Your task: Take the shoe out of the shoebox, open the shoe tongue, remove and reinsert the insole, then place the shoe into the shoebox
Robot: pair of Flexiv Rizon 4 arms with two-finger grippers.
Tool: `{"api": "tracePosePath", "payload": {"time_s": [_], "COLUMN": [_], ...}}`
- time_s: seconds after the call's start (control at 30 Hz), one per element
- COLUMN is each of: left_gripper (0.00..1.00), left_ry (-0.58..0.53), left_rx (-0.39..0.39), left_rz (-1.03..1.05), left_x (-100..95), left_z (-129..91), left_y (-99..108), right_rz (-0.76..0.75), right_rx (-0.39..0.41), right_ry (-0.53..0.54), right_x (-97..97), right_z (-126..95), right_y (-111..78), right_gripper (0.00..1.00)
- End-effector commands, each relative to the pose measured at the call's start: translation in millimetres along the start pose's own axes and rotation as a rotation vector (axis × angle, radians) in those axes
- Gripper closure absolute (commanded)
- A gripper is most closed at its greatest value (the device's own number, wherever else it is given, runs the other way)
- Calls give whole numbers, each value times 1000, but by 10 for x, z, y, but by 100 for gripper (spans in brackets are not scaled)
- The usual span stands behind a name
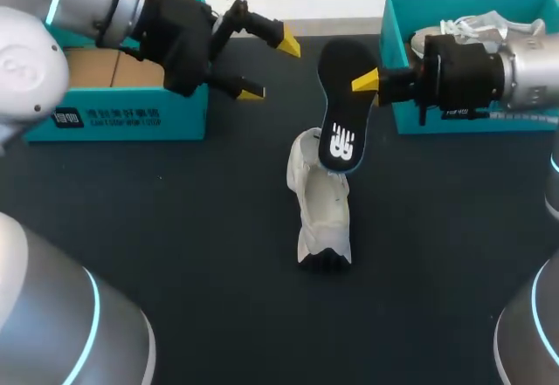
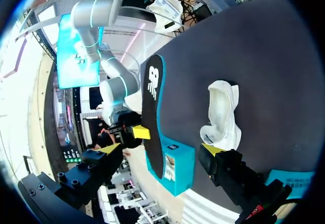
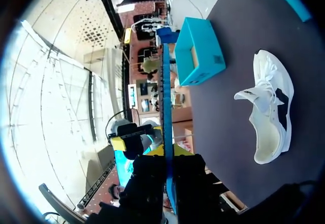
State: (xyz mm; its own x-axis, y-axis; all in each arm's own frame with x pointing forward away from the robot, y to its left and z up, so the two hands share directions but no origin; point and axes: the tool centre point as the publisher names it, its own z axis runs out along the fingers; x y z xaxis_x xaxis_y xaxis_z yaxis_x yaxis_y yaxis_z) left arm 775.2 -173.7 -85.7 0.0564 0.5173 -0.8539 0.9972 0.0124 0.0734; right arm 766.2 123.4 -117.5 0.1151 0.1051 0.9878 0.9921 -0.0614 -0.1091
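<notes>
Yellow-tipped right pincer (image 1: 369,84) is clamped on the black insole (image 1: 342,97), holding it over the white shoe (image 1: 321,202) near the middle of the desk (image 1: 175,228); the left pincer (image 1: 270,69) hangs wide and empty by the teal shoebox (image 1: 131,123) at the far left corner; with the insole out, reinsertion looks next, calling for its lower end to be steered into the shoe's opening.

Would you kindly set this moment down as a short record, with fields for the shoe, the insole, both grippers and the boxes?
shoe: white shoe resting on the dark table between the two boxes, outside both
insole: black insole out of the shoe, held up off the table
right gripper: right gripper shut on the insole's edge
left gripper: left gripper open and empty, by the left shoebox
right shoebox: teal right shoebox, partly hidden by the right arm
</notes>
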Motion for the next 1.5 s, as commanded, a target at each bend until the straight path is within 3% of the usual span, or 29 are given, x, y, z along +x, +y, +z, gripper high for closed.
{"api": "tracePosePath", "payload": {"time_s": [0.03,0.4,0.53,0.6,0.67,0.8,0.9,1.1,1.3,1.5], "left_gripper": [0,0,18,18,25,15,19,49,61,60], "left_ry": [-173,-296,-323,-332,-338,-343,-353,-393,-438,-452], "left_rx": [-29,-79,-75,-70,-66,-44,-32,-33,-21,0], "left_rz": [1,-32,-37,-37,-36,-39,-44,-50,-64,-73], "left_x": [180,218,189,176,165,155,155,109,38,11], "left_z": [37,96,122,144,169,221,263,356,474,559], "left_y": [-10,140,192,209,222,228,234,291,289,232], "right_rz": [36,67,64,58,55,48,43,30,35,27], "right_rx": [-43,-71,-50,-42,-41,-36,-33,11,18,17], "right_ry": [30,46,52,58,57,60,57,32,36,38], "right_x": [24,-24,-20,-7,0,15,29,10,7,27], "right_z": [2,129,197,222,240,258,287,410,466,488], "right_y": [-63,-172,-219,-235,-243,-247,-252,-282,-274,-247], "right_gripper": [100,100,100,100,100,100,100,100,100,100]}}
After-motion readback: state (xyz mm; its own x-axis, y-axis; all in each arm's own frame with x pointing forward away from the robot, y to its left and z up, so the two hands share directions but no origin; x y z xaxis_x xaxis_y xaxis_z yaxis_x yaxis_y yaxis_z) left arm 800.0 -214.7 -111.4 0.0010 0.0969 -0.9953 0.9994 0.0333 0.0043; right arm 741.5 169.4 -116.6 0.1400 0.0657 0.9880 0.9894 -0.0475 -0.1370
